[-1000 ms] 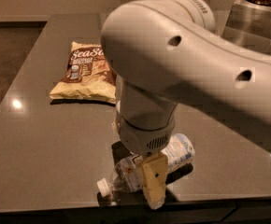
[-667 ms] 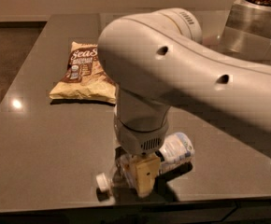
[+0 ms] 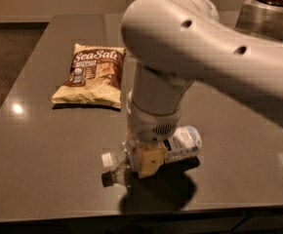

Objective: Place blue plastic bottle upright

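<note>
The blue plastic bottle [image 3: 183, 143] is a small clear bottle with a white cap [image 3: 107, 159] pointing left and a pale label. It lies horizontal, on the dark table [image 3: 39, 145], with its reflection below it. My gripper [image 3: 144, 161] hangs from the large white arm [image 3: 190, 43] and is closing around the bottle's middle. One tan finger [image 3: 150, 163] shows in front of the bottle. The arm hides the bottle's mid part.
A SeaSalt snack bag [image 3: 90, 74] lies flat at the back left of the table. A metal container of nuts [image 3: 271, 11] stands at the back right. The table's front edge [image 3: 131, 216] runs just below the gripper.
The gripper has begun to close on the bottle, at about the same height above the table. The arm has swung slightly to the right.
</note>
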